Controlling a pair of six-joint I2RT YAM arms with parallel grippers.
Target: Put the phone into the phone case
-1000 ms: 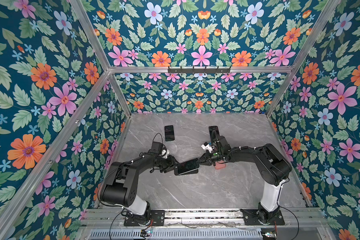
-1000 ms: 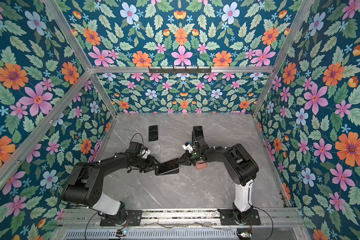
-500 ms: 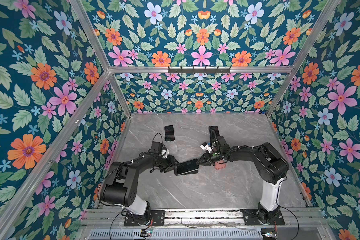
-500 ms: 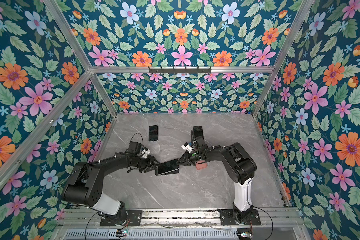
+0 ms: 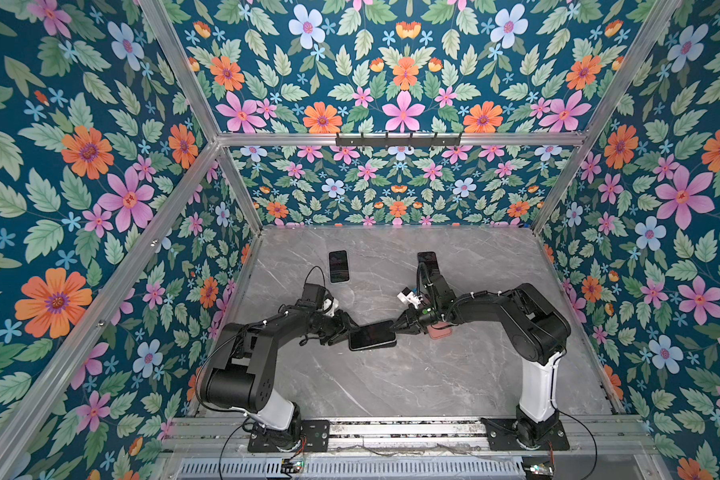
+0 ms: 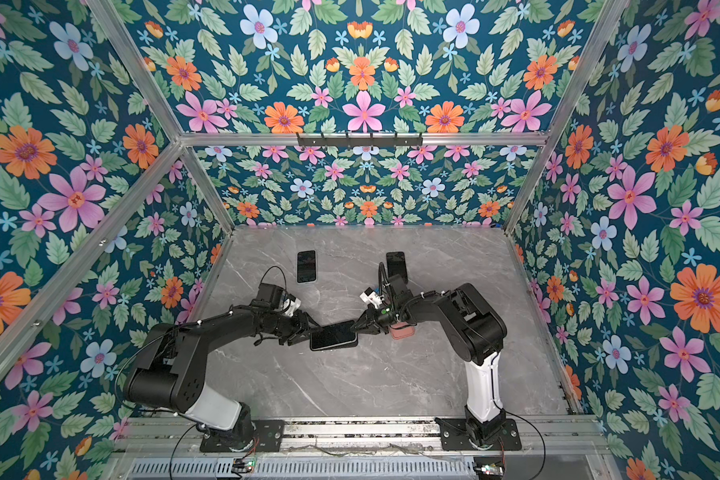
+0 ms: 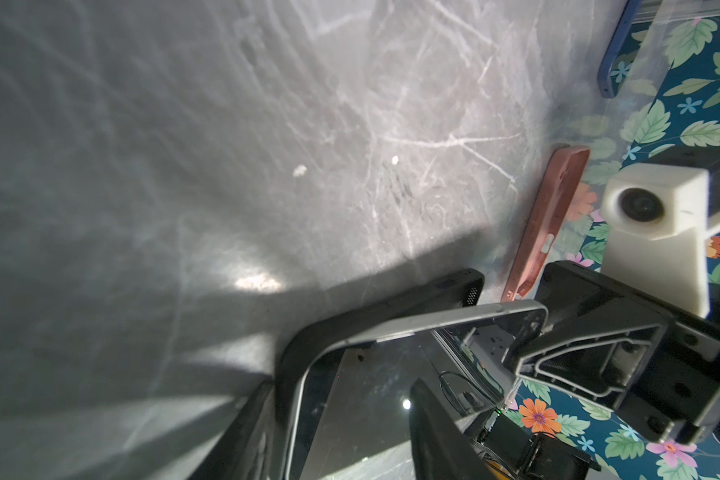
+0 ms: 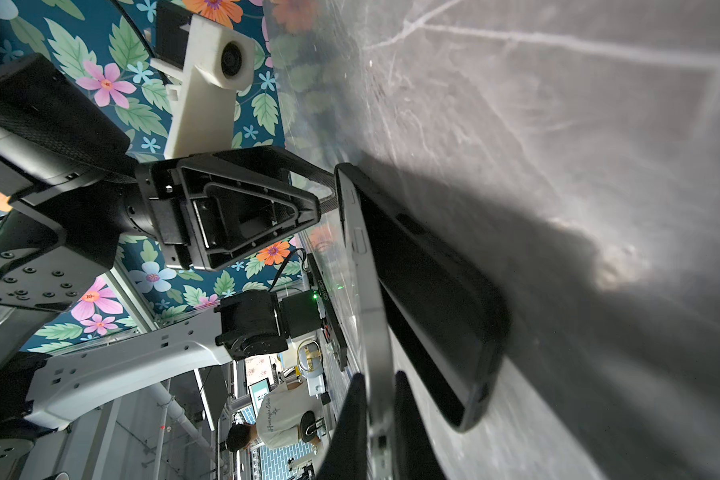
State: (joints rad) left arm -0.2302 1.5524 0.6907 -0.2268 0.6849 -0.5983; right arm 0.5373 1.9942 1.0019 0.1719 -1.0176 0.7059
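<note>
Currently, your silver-edged, glass-fronted phone hangs above the middle of the grey marble-pattern table, strung between the two arms. The right gripper is pinched tight on the phone's right-hand edge. The left gripper looks clamped across the left end of the black rubbery phone case, with the phone's end inside it.

Watch the seating. Only the phone's left end sits in the black case. Towards the right the case falls away from the phone with an open gap, so the right-hand corners are out. If you press the two together while the phone stands tilted like this, you may wedge a corner on the lip. You may also bow the soft case instead of snapping it over. The right fingers sit just where the case's rim has to close, so they could block it. Letting go there, though, risks the phone levering out of the left hold and dropping to the table.

As for the other holders, the salmon-pink phone case lies on the table just right of the phone, under the right arm, and looks empty. A blue case edge shows in the left wrist view, and its contents are hidden.
</note>
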